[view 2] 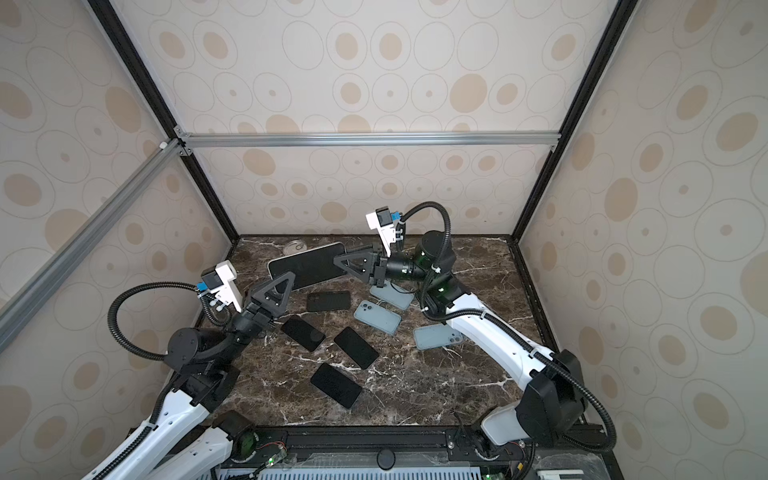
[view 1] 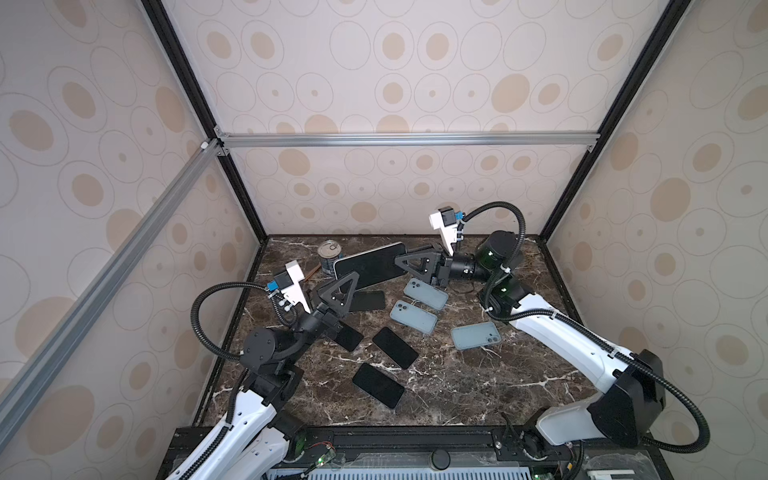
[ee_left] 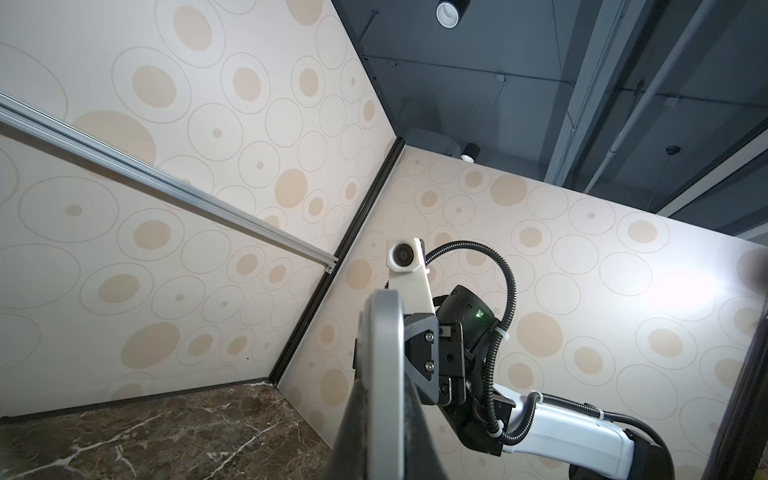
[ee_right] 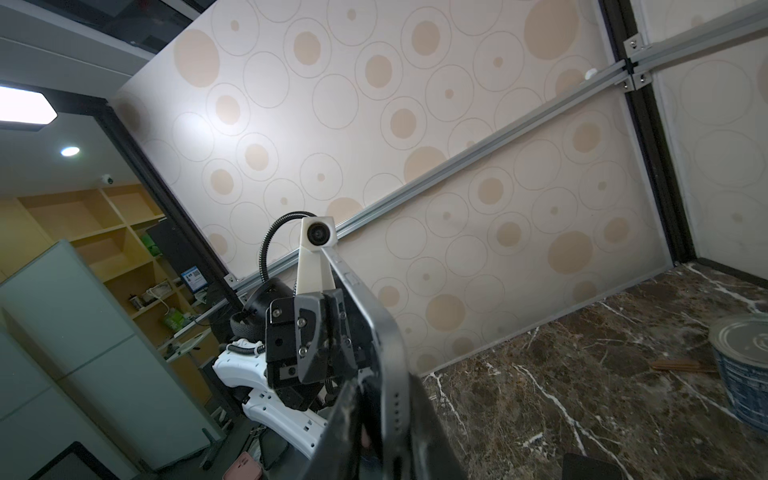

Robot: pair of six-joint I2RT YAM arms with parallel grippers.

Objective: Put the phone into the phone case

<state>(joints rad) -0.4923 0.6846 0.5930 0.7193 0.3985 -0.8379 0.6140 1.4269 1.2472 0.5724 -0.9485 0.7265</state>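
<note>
Left side: the left gripper (view 1: 347, 281) was raised off the marble tabletop (view 1: 457, 386), jaws clenched on the left end of the phone (view 1: 370, 266). Just behind that end, at the back-left of the table, a tin can (view 1: 329, 257) stood upright with a pull-ring top, partly hidden by the phone in both top views. The phone was in the air with its dark screen up and a silver rim showing. It spanned from one claw to the other and touched nothing else. In the left wrist view its rounded silver edge (ee_left: 384, 353) ran straight away toward the opposite claw. On the table beneath it lay a dark slab (view 1: 367, 300) — phone or case, could not tell. Nearer the front, three black phones lay flat and apart: one (view 1: 348, 336) partly under the left wrist, one (view 1: 395, 347) at mid-table, one (view 1: 378, 385) closest to the front edge. Right of middle were three blue-grey phone cases with their camera corners up: two close together (view 1: 426, 293) (view 1: 414, 316), the first just below the right claw, and a third (view 1: 476, 335) off by the right forearm. The right gripper (view 1: 401, 262) was closed on the phone's right end — the right wrist view showed the phone's edge (ee_right: 374, 332) pinched between its fingers.
</note>
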